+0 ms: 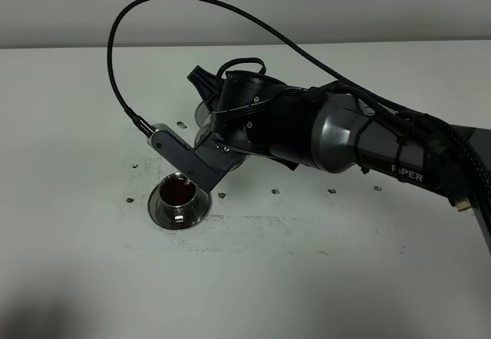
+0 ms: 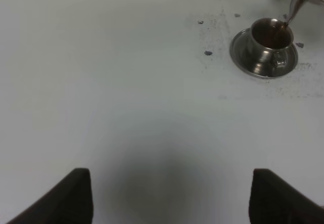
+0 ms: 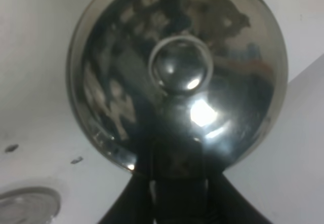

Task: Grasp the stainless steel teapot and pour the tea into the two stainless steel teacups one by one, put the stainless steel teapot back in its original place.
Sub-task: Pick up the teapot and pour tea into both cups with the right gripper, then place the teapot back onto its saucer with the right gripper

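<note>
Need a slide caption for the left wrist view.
Teapot spout over a teacup holding dark tea, on its saucer; left end effector open.

White table [image 1: 77, 278] w/ grey wall [image 1: 46, 9] behind

I log, from my remote station | teapot [image 3: 121, 82]: mirror silver, dark mottled reflections | teacup [image 2: 263, 56]: polished silver | saucer [image 2: 239, 52]: same silver | tea [image 2: 272, 36]: dark reddish-brown | table [image 2: 126, 82]: white, flecked with dark specks (densest near the cup) | arm [image 1: 345, 136]: grey and black, pale lettering

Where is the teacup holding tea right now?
Left of centre in the exterior high view, the teacup stands on its saucer, under the spout of the teapot.
</note>
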Controlling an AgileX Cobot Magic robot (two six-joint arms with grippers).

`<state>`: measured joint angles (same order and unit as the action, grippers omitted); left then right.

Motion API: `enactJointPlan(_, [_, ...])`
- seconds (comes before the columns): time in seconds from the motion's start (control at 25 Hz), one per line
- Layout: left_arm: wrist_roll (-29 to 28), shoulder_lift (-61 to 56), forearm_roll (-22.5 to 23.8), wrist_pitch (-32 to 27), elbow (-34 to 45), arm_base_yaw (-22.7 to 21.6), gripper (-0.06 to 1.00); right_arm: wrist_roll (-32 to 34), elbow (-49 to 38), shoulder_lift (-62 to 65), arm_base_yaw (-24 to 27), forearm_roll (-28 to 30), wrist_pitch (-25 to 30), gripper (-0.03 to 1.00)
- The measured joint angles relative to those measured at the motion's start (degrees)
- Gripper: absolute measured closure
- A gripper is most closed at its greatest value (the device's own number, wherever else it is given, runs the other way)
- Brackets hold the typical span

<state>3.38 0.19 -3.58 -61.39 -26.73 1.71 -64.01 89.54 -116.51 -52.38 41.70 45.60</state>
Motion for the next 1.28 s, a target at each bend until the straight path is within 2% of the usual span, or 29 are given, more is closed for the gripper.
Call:
enactJointPlan(0.16, [0.0, 0.0, 0.0, 0.0, 0.0, 0.0, 0.31, 0.42, 0.94, 0.05, 0.81, -2.78, 0.06, 0.76])
enactJointPlan(0.56, [0.0, 0.0, 0.0, 0.0, 0.0, 0.0, 0.31, 0.42, 0.94, 0.76, 4.96, -14.1, 0.44, 0.76])
enactJointPlan(0.72, [0.0, 0.0, 0.0, 0.0, 0.0, 0.0, 0.31, 0.42, 0.94, 1.58, 6.69, -19.48, 1.19, 0.76])
enactJointPlan(0.88, [0.0, 0.0, 0.0, 0.0, 0.0, 0.0, 0.31, 0.47, 0.67, 4.18, 7.95, -27.45, 2.79, 0.76])
enactJointPlan(0.96, [0.0, 0.0, 0.0, 0.0, 0.0, 0.0, 0.31, 0.94, -0.83, 7.01, 8.21, -30.7, 1.58, 0.76])
enactJointPlan(1.12, [0.0, 0.0, 0.0, 0.0, 0.0, 0.0, 0.31, 3.75, -7.29, 13.89, 9.16, -37.48, -2.77, 0.76])
enactJointPlan(1.28, [0.0, 0.0, 0.0, 0.0, 0.0, 0.0, 0.31, 12.05, -14.12, 17.7, 9.64, -45.21, -4.17, 0.76])
